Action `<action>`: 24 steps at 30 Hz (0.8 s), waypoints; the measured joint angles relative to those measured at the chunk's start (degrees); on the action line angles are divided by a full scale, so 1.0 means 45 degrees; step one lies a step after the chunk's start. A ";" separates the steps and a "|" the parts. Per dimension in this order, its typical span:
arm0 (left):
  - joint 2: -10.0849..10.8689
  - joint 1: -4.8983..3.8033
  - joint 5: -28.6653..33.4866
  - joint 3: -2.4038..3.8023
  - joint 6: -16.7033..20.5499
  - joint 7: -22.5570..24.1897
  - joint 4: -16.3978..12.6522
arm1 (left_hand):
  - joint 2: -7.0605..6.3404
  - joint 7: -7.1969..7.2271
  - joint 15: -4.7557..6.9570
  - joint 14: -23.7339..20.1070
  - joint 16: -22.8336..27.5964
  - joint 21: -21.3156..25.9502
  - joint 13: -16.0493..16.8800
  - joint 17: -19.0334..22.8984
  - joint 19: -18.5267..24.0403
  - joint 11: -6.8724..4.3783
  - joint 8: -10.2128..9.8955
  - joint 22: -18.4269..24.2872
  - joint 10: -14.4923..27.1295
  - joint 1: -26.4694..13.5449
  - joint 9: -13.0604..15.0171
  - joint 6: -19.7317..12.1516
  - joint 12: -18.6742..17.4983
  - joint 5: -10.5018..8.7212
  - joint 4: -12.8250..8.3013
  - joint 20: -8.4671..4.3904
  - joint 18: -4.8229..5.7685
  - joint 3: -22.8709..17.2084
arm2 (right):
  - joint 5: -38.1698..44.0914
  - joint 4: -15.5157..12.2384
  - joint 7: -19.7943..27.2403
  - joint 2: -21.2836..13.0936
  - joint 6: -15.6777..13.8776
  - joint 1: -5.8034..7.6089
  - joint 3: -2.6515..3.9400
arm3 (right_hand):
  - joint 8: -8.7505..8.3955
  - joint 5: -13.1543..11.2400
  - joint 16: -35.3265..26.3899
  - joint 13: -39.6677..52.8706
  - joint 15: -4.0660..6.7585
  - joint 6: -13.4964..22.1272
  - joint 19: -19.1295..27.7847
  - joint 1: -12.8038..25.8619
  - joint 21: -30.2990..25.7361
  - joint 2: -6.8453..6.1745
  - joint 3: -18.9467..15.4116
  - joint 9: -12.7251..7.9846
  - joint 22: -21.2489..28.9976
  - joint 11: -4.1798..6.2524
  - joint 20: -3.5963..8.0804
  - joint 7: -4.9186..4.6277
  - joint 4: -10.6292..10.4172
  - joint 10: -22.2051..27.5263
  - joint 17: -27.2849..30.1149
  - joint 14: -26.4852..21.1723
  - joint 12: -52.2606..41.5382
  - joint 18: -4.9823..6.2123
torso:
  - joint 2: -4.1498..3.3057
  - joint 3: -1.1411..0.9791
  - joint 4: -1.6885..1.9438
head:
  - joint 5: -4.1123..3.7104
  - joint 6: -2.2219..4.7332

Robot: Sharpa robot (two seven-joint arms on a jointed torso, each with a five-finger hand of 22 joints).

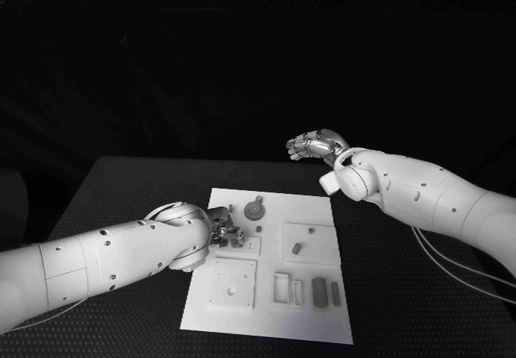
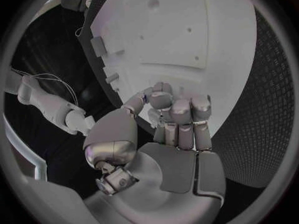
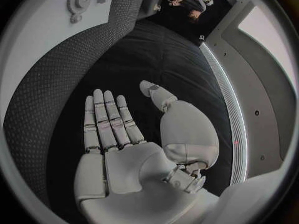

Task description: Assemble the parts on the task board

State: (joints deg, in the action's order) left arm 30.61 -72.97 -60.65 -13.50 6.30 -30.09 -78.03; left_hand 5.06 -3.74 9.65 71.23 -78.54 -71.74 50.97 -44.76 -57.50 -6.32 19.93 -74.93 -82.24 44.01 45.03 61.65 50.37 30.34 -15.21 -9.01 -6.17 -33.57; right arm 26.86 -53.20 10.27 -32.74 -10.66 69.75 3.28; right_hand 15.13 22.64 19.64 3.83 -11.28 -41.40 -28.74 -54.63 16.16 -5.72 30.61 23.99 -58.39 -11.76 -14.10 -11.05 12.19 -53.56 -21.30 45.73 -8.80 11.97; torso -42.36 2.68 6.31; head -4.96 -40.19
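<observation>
Left hand [image 1: 224, 230]: low over the upper-left part of the task board [image 1: 242, 313]. In the left wrist view the fingers [image 2: 181, 112] are curled in tight with the thumb across them. A small pale piece seems pinched there, but I cannot tell for sure whether anything is held.

Right hand [image 1: 315, 145]: lifted off the board at about 1 o'clock from it, past the table's far edge. In the right wrist view the palm is flat and the fingers [image 3: 106, 119] are straight and apart, holding nothing.

Round part [image 1: 253, 209]: a disc with a short stem, lying on the board at about 1 o'clock from the left hand and just beside it. Its stem runs roughly 12 to 6.

Small peg [image 1: 296, 248]: on the raised square plate, at about 4 o'clock from the left hand; long axis near 12 to 6.

Bar parts [image 1: 319, 291]: upright slabs in the row near the board's lower edge, long axes 12 to 6, well apart from both hands.

Nearer hand: the left, by a clear margin; the right is off the board altogether.

Key relation, judged: whatever comes next at the board's upper left falls to the left hand, which sits almost on top of it.

Surface: black textured table [image 1: 118, 194] under a smooth white board with recesses and holes.

Room: open table on all sides of the board; dark beyond.
</observation>
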 measured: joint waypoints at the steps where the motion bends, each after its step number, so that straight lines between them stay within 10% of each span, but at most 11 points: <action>1: 0.0001 0.0001 -0.0008 0.0000 0.0007 0.0004 -0.0007 | 0.0007 0.0000 0.0000 0.0000 0.0000 -0.0023 0.0000 0.0000 0.0000 0.0000 0.0019 0.0000 0.0000 -0.0022 0.0000 0.0001 0.0056 0.0002 -0.0001 0.0000 0.0001 0.0000 | 0.0000 0.0003 0.0000 0.0000 0.0002 -0.0003 0.0000 | 0.0000 0.0000 0.0000 0.0000 0.0000 0.0000 0.0000 0.0000 0.0000 0.0000 0.0000 0.0000 0.0000 0.0000 0.0000 0.0000 0.0000 0.0000 0.0011 0.0000 0.0000 0.0000 | 0.0001 0.0000 0.0000 | 0.0000 0.0000; 24: 0.0023 0.0039 -0.1007 -0.0019 0.0023 0.0077 -0.0159 | -0.0077 0.0009 0.0000 0.0000 -0.0107 -0.0080 -0.0023 0.0012 -0.0003 0.0001 0.0107 0.0003 0.0002 -0.0015 0.0034 0.0009 0.0195 0.0443 -0.0033 0.0003 -0.0008 0.0031 | 0.0004 0.0035 -0.0006 0.0014 0.0045 -0.0025 -0.0001 | -0.0002 0.0000 -0.0051 -0.0001 0.0001 0.0000 0.0046 0.0000 0.0000 0.0000 -0.0034 -0.0010 -0.0046 0.0000 0.0045 0.0000 0.0034 0.0001 0.0025 0.0001 0.0049 0.0002 | 0.0000 0.0000 -0.0004 | 0.0013 0.0054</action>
State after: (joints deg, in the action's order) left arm 30.71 -72.79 -65.18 -13.59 6.40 -29.74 -78.74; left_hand 4.71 -3.70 9.66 71.23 -79.02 -72.10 50.87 -44.71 -57.51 -6.31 20.41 -74.91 -82.23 43.94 45.19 61.69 51.25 32.34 -15.36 -8.99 -6.20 -33.43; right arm 26.88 -53.04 10.24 -32.68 -10.46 69.63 3.28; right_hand 15.12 22.63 19.42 3.82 -11.27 -41.40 -28.53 -54.63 16.16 -5.72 30.46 23.94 -58.59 -11.76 -13.89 -11.05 12.34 -53.56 -21.19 45.74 -8.58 11.98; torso -42.36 2.68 6.30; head -4.90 -39.95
